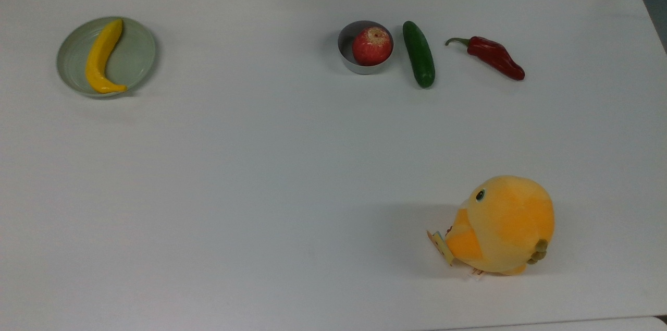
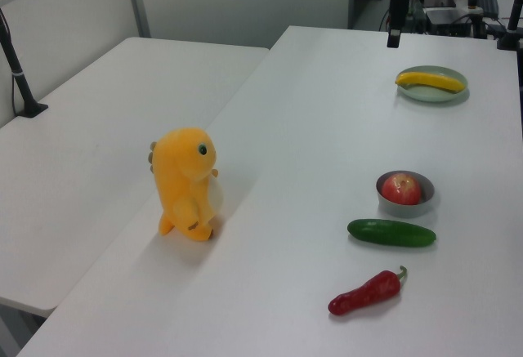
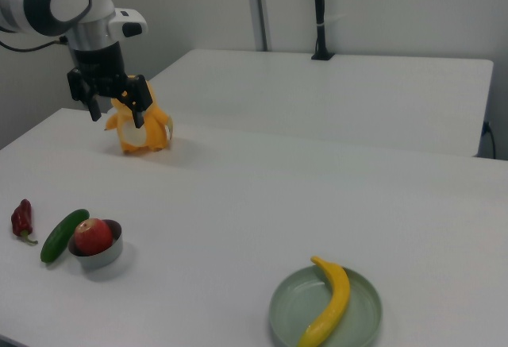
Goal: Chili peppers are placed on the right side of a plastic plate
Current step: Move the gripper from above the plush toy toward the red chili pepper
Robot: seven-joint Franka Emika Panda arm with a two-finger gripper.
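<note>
- In the top view, the plastic plate [image 1: 139, 57] sits at the far left of the white table [image 1: 260, 174], with a yellow banana [image 1: 102, 58] lying across it.
- Right of centre in the top view, a grey metal bowl [image 1: 348, 49] holds a red apple [image 1: 372, 46].
- Just beside the bowl, on the top view's right, lies a dark green cucumber [image 1: 419, 53], apart from the bowl.
- The chili pepper [image 1: 492, 56] lies on the bare table right of the cucumber in the top view, its green stem towards the cucumber, well apart from the plate.
- Nearer the camera on the top view's right, an orange plush toy [image 1: 501, 224] stands upright.
- In the right view, the gripper [image 3: 113, 106] hangs above the table at the far left, in front of the plush toy, its fingers spread and holding nothing.
</note>
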